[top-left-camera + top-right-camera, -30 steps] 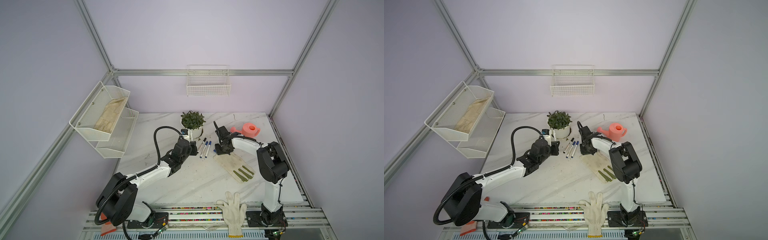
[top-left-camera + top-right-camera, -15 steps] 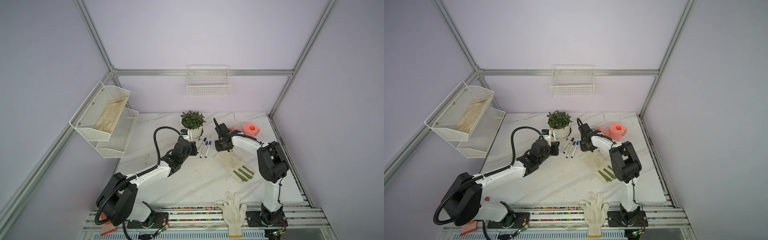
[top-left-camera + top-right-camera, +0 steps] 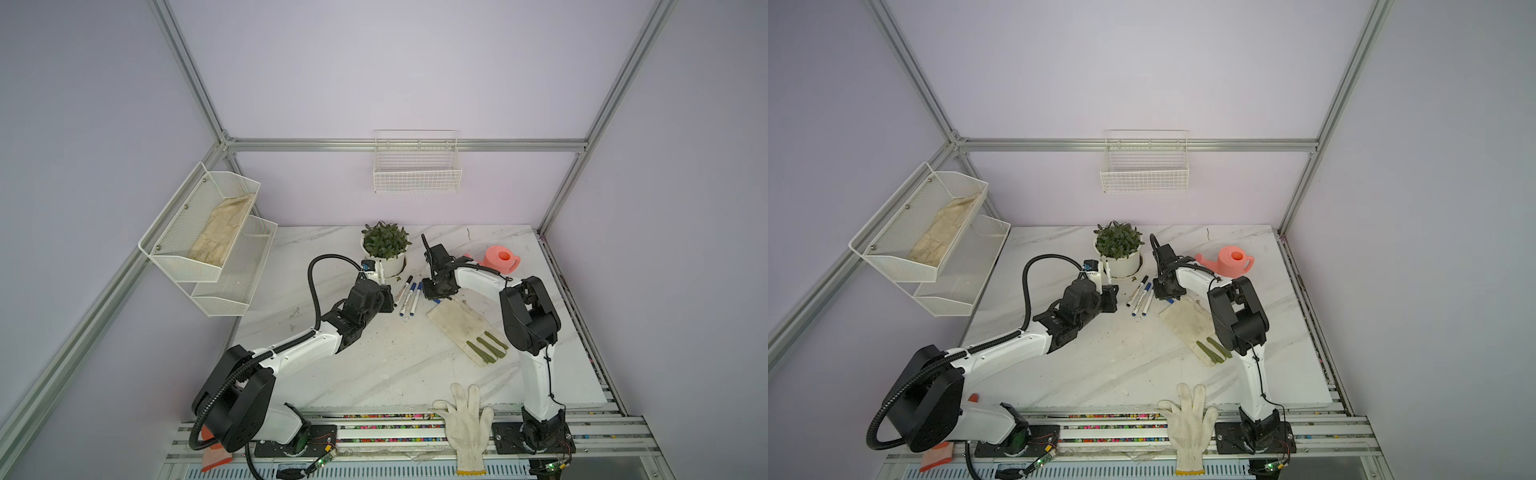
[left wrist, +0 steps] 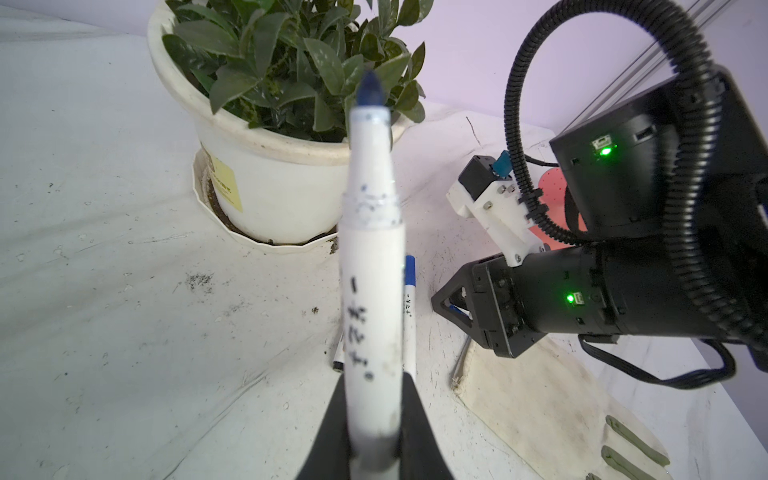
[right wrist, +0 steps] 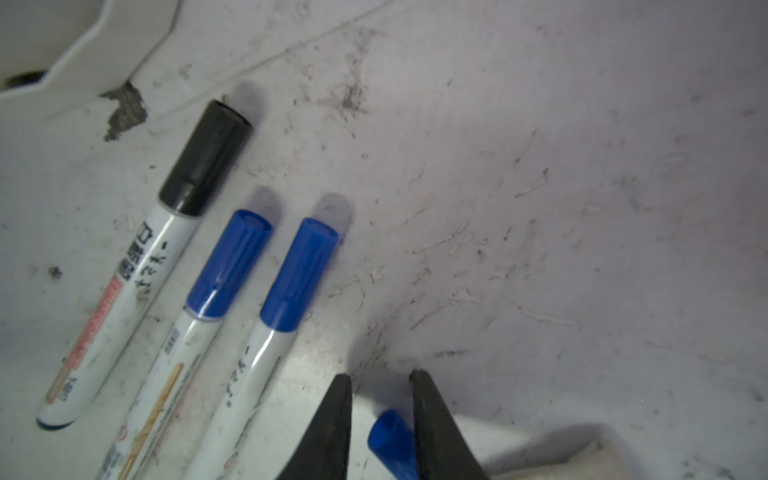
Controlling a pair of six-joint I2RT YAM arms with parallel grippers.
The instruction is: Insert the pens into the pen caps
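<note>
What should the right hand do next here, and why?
Probably close the right hand on the loose blue cap: its fingers straddle the cap on the table with a gap on one side, and the left hand holds the uncapped blue pen, tip exposed, ready for capping.

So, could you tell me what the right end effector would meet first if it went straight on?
Probably the tabletop, close ahead of the right end effector; the blue cap sits between its fingers.

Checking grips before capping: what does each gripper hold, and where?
Left gripper: uncapped pen, by its rear end. Right gripper: nothing yet; open jaws straddle a blue cap.
</note>
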